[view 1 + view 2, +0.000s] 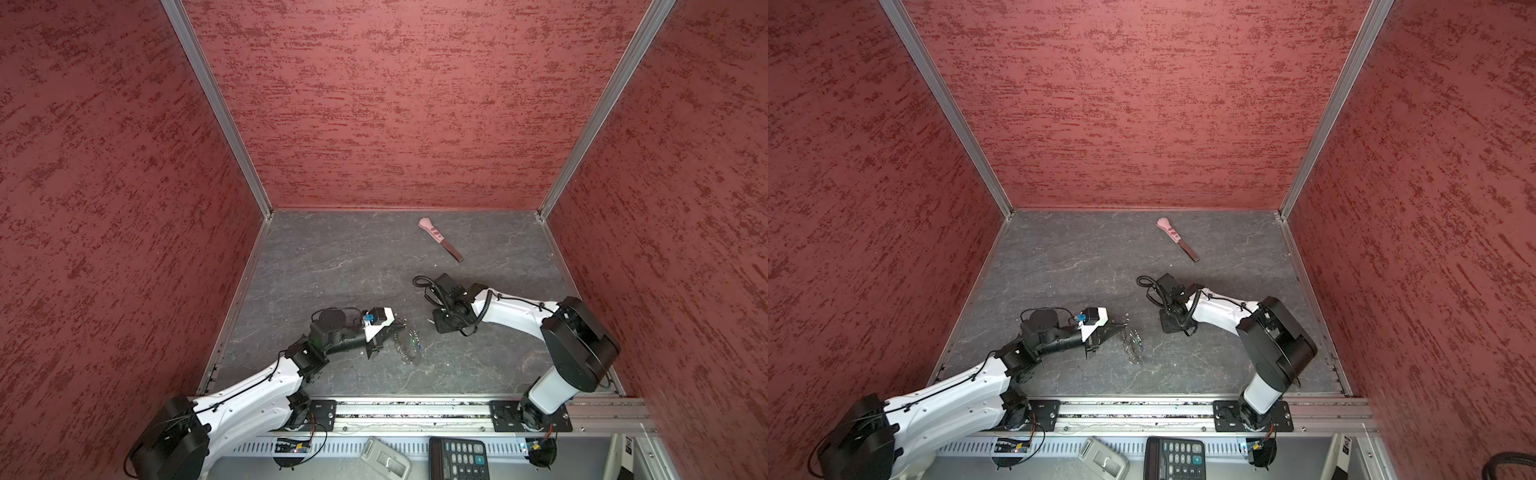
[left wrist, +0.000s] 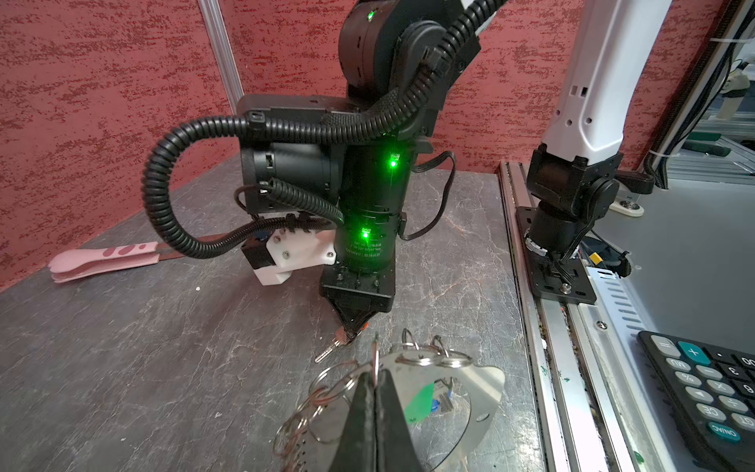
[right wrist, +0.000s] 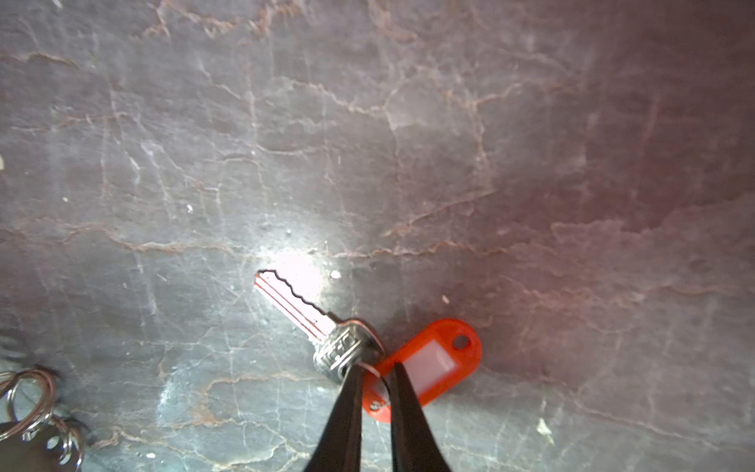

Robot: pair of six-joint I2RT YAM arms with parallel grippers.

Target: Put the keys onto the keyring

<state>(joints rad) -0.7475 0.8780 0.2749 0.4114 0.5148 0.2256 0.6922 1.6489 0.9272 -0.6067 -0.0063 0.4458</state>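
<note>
Grey marbled tabletop (image 1: 332, 270), red walls: two keys apparently on, one to go.
The left gripper (image 2: 374, 370) is clamped on a ring of the keyring (image 2: 429, 360), where the green tag (image 2: 421, 402) and blue tag (image 2: 438, 404) seem already hung. The right gripper (image 3: 375, 370) straddles the small ring of the red key (image 3: 294, 302) lying on the table, jaws narrowly apart. Lifting and threading it remain.

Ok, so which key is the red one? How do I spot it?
Look at the grey stone-look table, on the side where the right claw points down. Right at its end sits a silver key with a red tag. The green tag and blue tag sit apart, by the keyring at the left claw.
</note>
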